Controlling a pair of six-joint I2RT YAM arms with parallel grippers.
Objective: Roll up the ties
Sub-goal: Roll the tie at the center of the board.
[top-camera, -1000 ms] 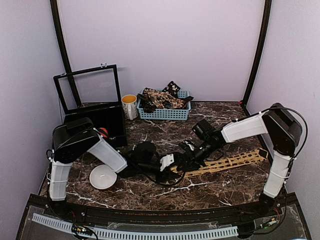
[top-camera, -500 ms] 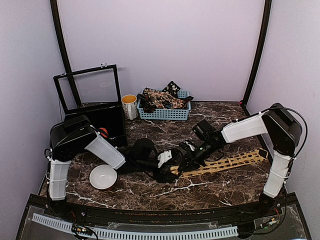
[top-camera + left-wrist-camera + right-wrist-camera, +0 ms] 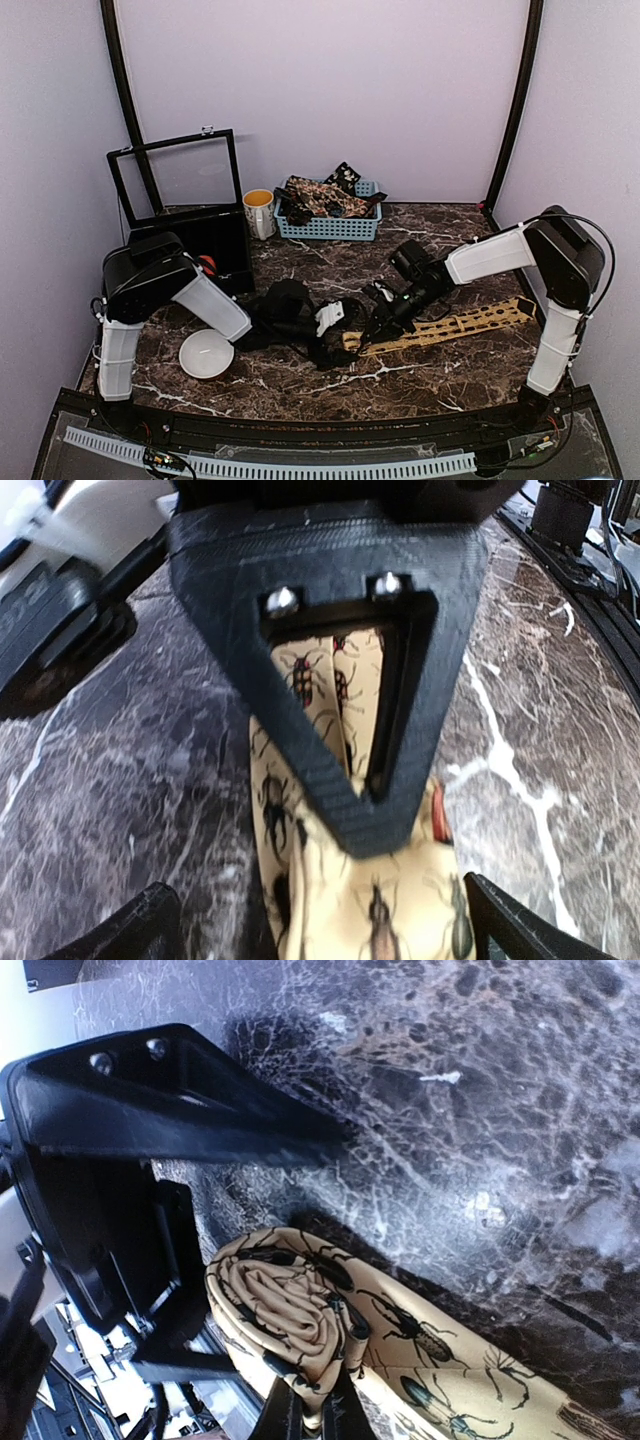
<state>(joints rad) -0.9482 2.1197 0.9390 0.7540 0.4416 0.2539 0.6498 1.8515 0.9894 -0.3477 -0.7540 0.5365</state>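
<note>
A mustard-tan tie [image 3: 450, 328] printed with dark insects lies flat across the marble table, running right from the middle. Its left end is wound into a small coil [image 3: 285, 1305]. My right gripper [image 3: 312, 1418] is shut on that coil, pinching its lower edge; in the top view the right gripper [image 3: 372, 333] sits at the tie's left end. My left gripper [image 3: 338, 332] is just left of the coil, open, with its fingertips [image 3: 125, 930] spread wide on either side of the tie [image 3: 385, 915] and not touching it. Dark printed ties [image 3: 325, 197] fill the basket.
At the back stands a pale blue basket [image 3: 330, 228], with a cream mug [image 3: 259, 212] to its left. A black box [image 3: 200, 245] with a raised glass lid is at the back left. A white bowl [image 3: 206, 353] sits near the left arm's base.
My left gripper has opened wide and let go of the tie's rolled end. My right gripper has shut on the coil and holds it in about the same place.
</note>
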